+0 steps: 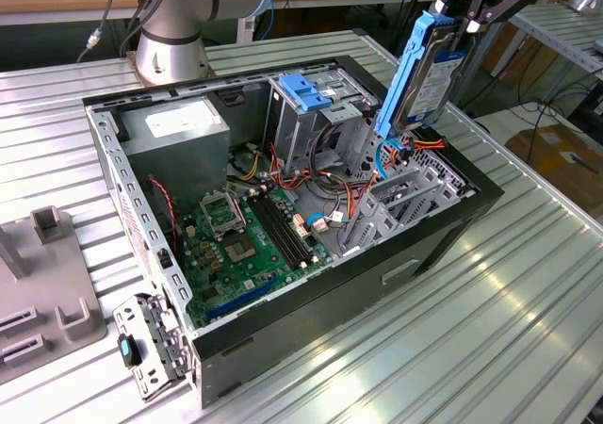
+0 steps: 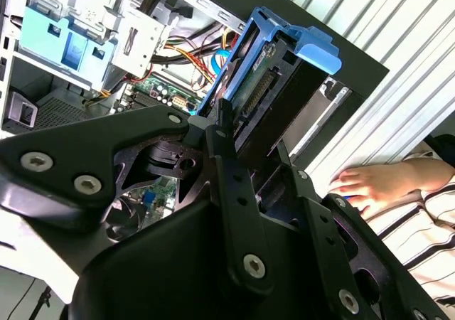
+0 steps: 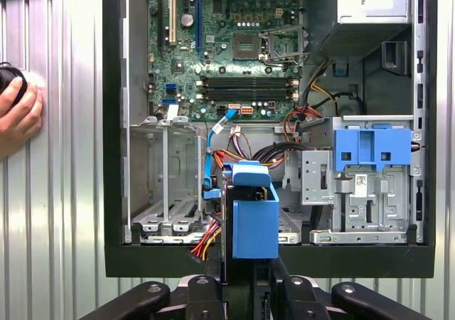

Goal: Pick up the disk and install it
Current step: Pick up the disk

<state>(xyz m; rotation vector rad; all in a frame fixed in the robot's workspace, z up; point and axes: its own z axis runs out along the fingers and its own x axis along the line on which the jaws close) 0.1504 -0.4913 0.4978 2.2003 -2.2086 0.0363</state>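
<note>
The disk [image 1: 419, 75] is a grey drive in bright blue carrier rails. It hangs upright and slightly tilted above the open computer case [image 1: 443, 240], at the exterior view's right. My gripper [image 1: 459, 21] is shut on its upper end. In the second wrist view the black fingers [image 2: 222, 146] clamp the disk [image 2: 274, 85] on both sides. In the first wrist view the disk [image 3: 254, 217] is end-on just beyond my gripper [image 3: 249, 274], over the case's near edge. An empty metal drive bay [image 3: 167, 188] lies right beside it.
A grey cage with a blue latch [image 1: 311, 94] stands inside the case next to the power supply [image 1: 179, 127]. Loose cables [image 1: 325, 217] lie beside the motherboard [image 1: 240, 245]. A person's hand [image 3: 18, 114] rests on the ribbed table outside the case. A grey fixture [image 1: 42, 292] sits at the exterior view's left.
</note>
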